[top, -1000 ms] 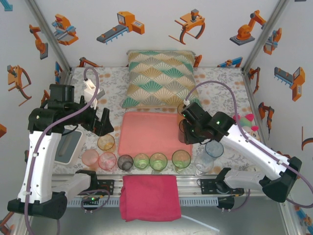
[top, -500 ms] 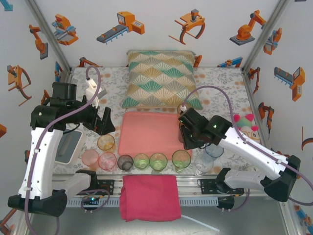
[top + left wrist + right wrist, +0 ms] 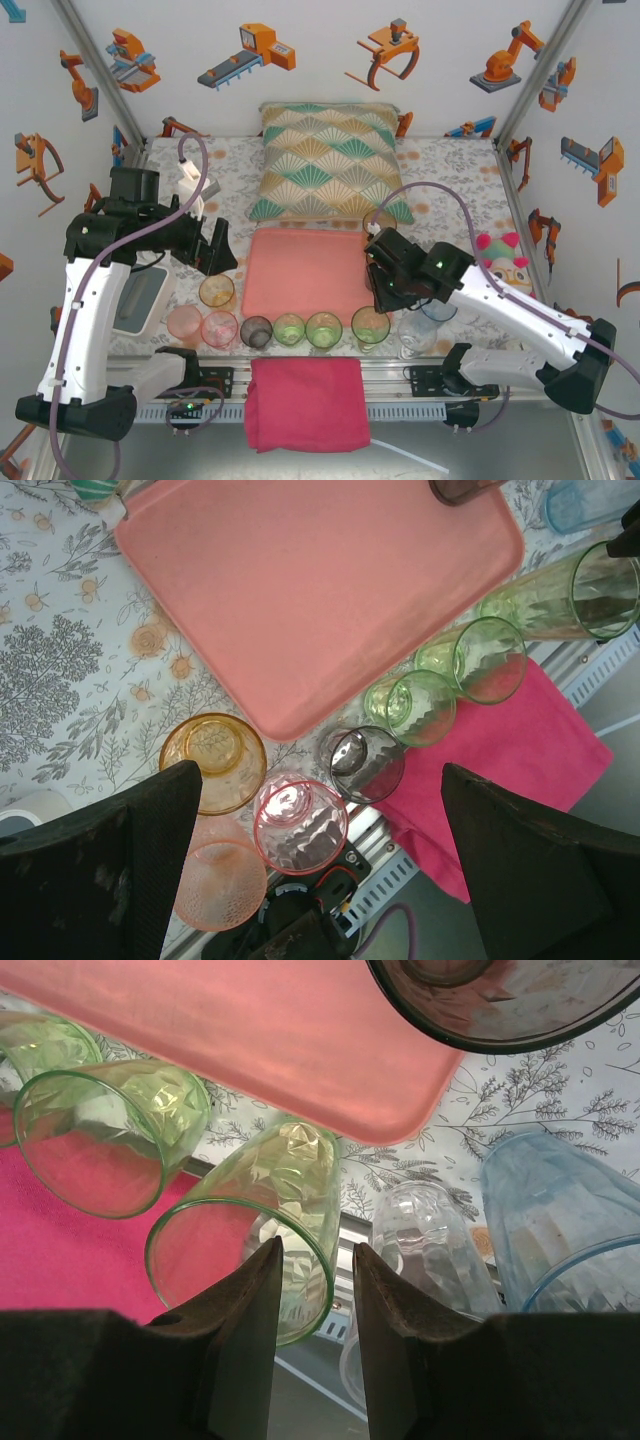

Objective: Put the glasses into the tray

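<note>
The salmon-pink tray (image 3: 300, 272) lies mid-table. In front of it stands a row of glasses: pink (image 3: 184, 322), pink (image 3: 219, 328), smoky (image 3: 256, 331), three green (image 3: 323, 329), a clear one (image 3: 417, 335), with amber (image 3: 216, 291) and blue (image 3: 438, 305) just behind. Another smoky glass (image 3: 500, 1000) stands at the tray's right corner. My right gripper (image 3: 316, 1248) hangs just above the rightmost green glass (image 3: 250, 1220), jaws narrowly open, its rim showing between them. My left gripper (image 3: 320, 770) hovers wide open above the pink (image 3: 300, 825) and amber (image 3: 213, 760) glasses, holding nothing.
A magenta cloth (image 3: 305, 400) drapes over the front rail. A fan-patterned cushion (image 3: 330, 160) lies behind the tray. A white device (image 3: 140, 300) sits at the left edge and a plush toy (image 3: 505, 255) at the right.
My right gripper has moved from the tray's right edge toward the front, over the rightmost green glass. The left arm has shifted only slightly.
</note>
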